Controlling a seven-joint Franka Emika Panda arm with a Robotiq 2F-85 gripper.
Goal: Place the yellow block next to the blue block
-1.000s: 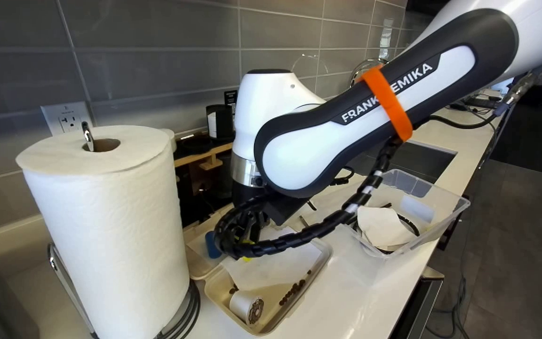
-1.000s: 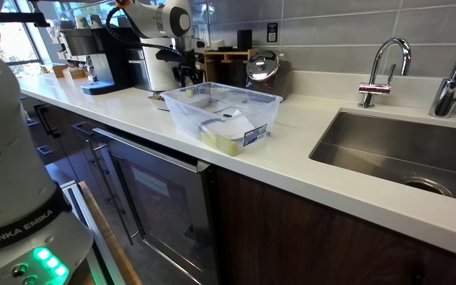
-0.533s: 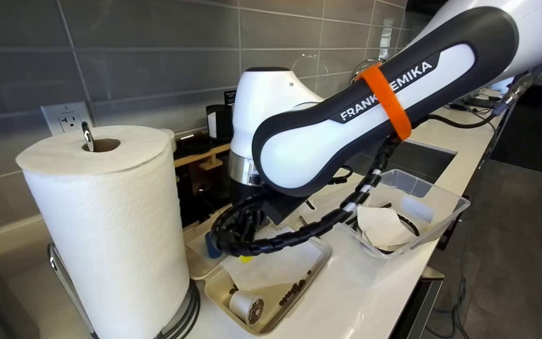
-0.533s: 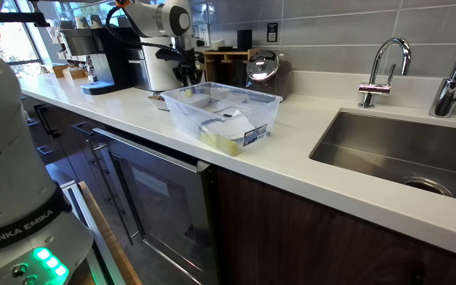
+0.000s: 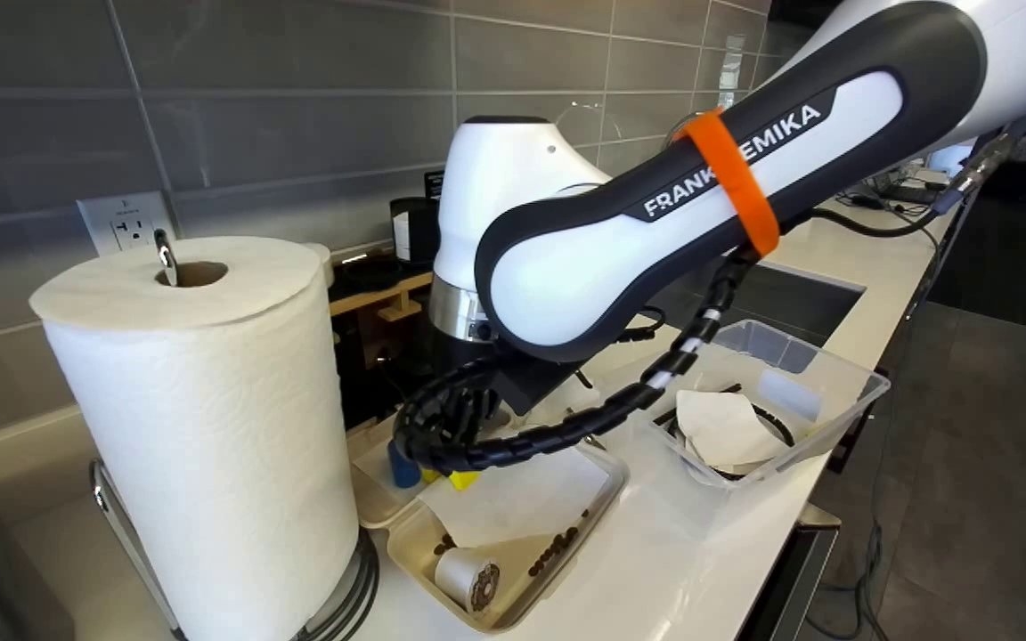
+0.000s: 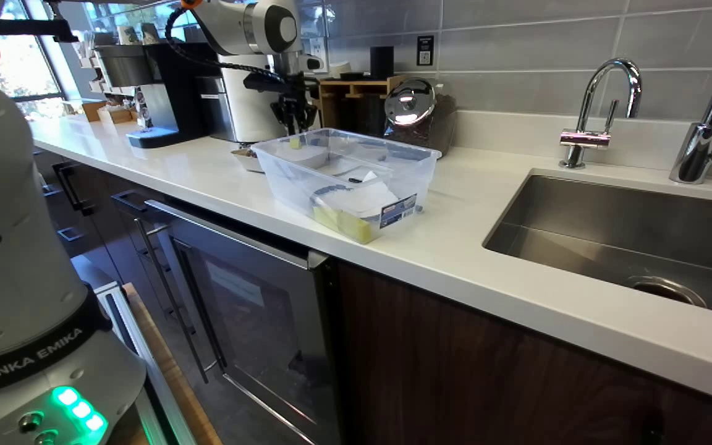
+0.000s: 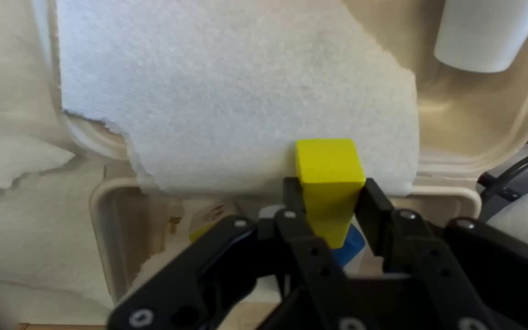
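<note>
yellow block is clamped by opposite sides in the gripper, near the half-hidden blue block; the hold likely leaves one end free for placing alongside. i count one held yellow block, one blue block, one paper towel roll, and one white cup in the tray.

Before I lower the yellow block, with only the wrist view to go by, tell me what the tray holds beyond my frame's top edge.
Observer: In an exterior view, a row of small brown pieces lies in the beige tray, along the wall away from the blue block.
Operator: Now report anything standing near that tray outside my frame.
Observer: A transparent plastic bin stands on the counter; both exterior views show it.
</note>
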